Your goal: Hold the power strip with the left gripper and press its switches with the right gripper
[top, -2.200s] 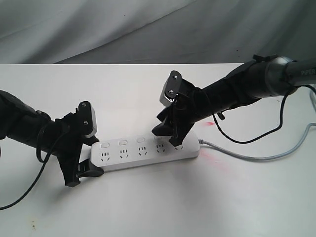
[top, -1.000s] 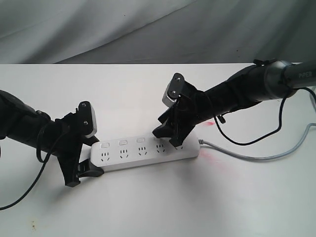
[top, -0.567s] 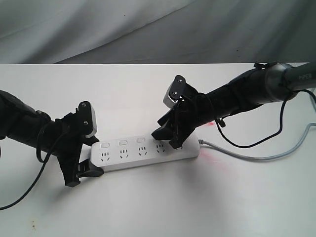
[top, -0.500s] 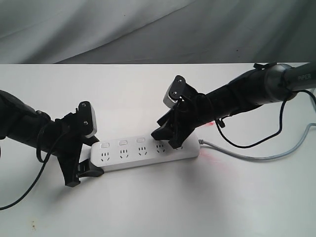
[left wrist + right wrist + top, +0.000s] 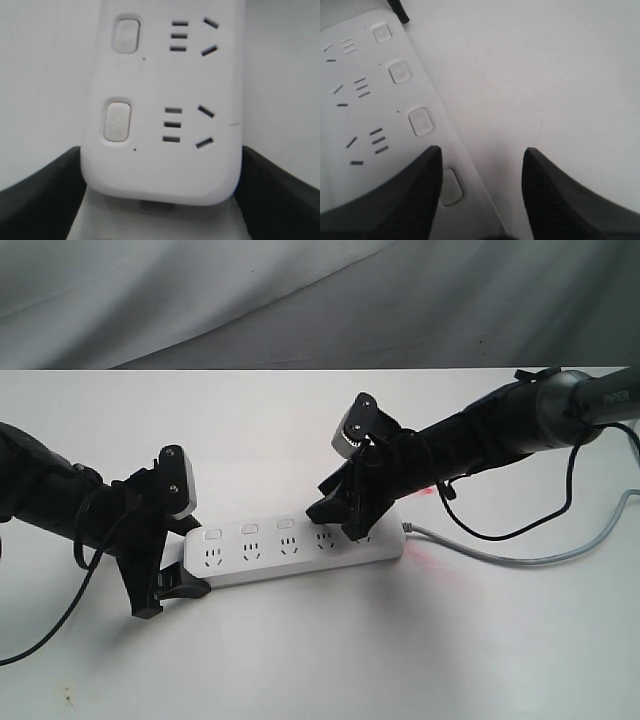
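Note:
The white power strip (image 5: 300, 552) lies flat on the table, its grey cord (image 5: 520, 559) running off to the right. My left gripper (image 5: 166, 594) is shut on its left end; in the left wrist view the black fingers (image 5: 42, 192) press both sides of the power strip (image 5: 160, 165). My right gripper (image 5: 338, 520) hovers open over the strip's right part. In the right wrist view one of its fingers (image 5: 405, 195) covers the strip beside a switch (image 5: 451, 186); the other finger is over bare table. Further switches (image 5: 421, 121) lie ahead.
The white table (image 5: 320, 660) ends at a grey cloth backdrop (image 5: 300, 300). Faint red marks (image 5: 428, 490) stain the table near the cord end. A black cable (image 5: 500, 525) hangs from the right arm over the table.
The right arm has sunk a little. The left gripper and the strip have not moved.

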Controlling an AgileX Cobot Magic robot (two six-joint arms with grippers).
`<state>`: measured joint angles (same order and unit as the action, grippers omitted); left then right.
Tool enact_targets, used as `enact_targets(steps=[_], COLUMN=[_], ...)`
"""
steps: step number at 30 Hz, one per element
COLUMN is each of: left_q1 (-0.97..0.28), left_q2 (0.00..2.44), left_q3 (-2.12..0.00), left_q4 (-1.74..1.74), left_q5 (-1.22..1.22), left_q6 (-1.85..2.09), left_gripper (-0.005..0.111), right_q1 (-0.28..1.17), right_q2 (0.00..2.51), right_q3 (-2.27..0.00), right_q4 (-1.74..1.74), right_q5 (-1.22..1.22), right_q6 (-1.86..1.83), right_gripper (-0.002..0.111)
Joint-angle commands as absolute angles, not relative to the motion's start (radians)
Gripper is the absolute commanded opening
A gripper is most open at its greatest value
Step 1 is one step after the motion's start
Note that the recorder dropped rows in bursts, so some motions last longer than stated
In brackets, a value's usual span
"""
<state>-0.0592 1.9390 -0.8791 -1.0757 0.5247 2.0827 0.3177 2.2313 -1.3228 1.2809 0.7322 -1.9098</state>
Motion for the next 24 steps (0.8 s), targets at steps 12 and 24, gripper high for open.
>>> enact_targets(steps=[12,24], left_q1=[-0.058,-0.058], left_q2=[1.945,1.945], left_q3=[-0.879,-0.879], left_q4=[-1.063,-1.063], left_q5=[0.494,0.494], left_q6=[2.094,2.094], left_gripper=[0.046,0.046], right_q1=[0.300,0.300], right_q2=[2.296,2.269], right_q3=[-1.300,-1.300], right_q4=[1.185,1.221], right_q5=[0.644,0.667], right_q6=[-1.934,-1.936], right_gripper=[0.046,0.046])
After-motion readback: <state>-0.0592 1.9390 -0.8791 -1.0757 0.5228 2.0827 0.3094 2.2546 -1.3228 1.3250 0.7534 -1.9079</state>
